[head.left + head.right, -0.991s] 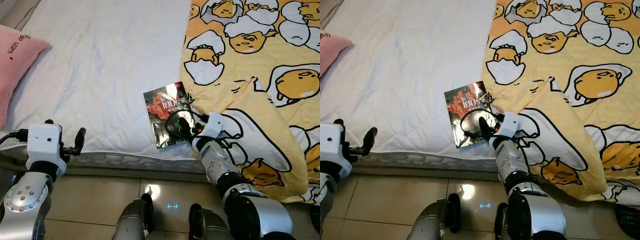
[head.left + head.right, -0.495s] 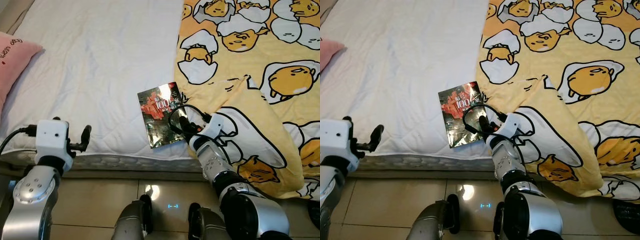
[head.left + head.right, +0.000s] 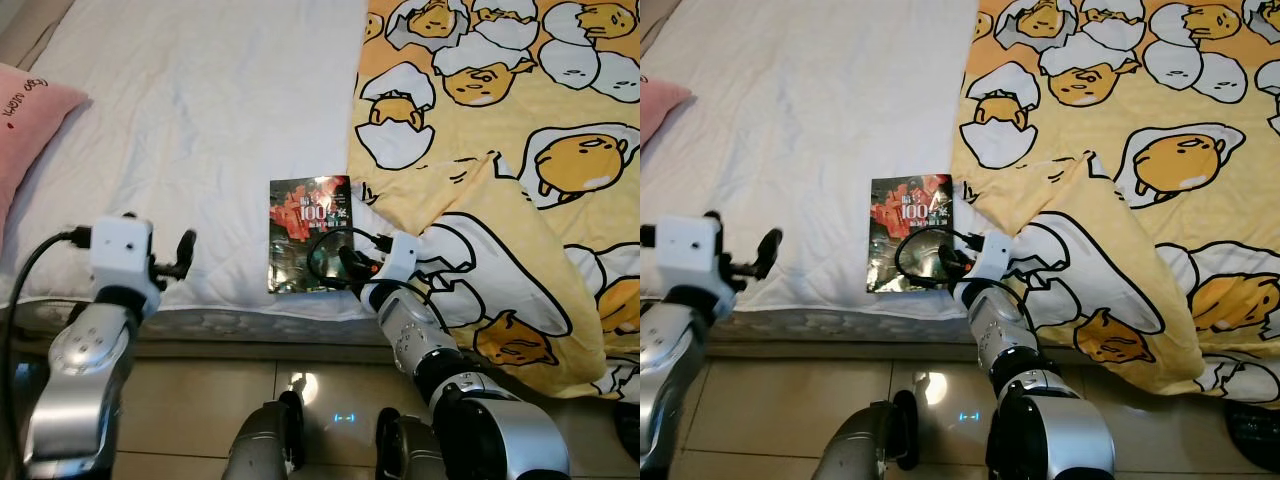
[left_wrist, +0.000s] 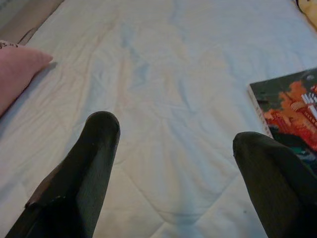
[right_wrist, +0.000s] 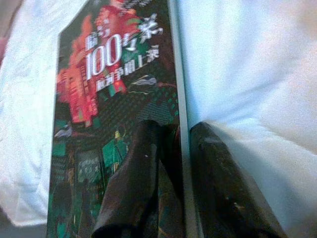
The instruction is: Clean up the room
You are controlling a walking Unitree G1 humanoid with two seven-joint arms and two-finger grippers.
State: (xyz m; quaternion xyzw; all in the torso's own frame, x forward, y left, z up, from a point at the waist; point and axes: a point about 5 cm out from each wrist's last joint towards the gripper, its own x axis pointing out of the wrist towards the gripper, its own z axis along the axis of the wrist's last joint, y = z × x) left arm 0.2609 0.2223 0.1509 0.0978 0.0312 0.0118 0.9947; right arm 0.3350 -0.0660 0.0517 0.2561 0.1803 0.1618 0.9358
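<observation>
A glossy dark book (image 3: 303,230) with red art and "100" on its cover lies on the white sheet (image 3: 200,100) near the bed's front edge. My right gripper (image 3: 345,262) is at the book's right edge, not closed on it. In the right wrist view one finger (image 5: 141,163) lies on the cover (image 5: 114,89) and the other runs along the edge, against the sheet. Left of the book, my left gripper (image 3: 170,255) hovers open over the bed's front edge. Its two fingers (image 4: 94,148) are spread wide above bare sheet, with the book's corner (image 4: 292,109) off to one side.
A yellow blanket (image 3: 500,120) printed with egg characters covers the bed's right half and hangs over the front edge. A pink pillow (image 3: 25,130) lies at the far left. Tiled floor (image 3: 200,400) runs below the mattress edge.
The book has turned from tilted to square with the bed edge and slid left, with my right gripper on it. My left gripper has moved right, closer to the book.
</observation>
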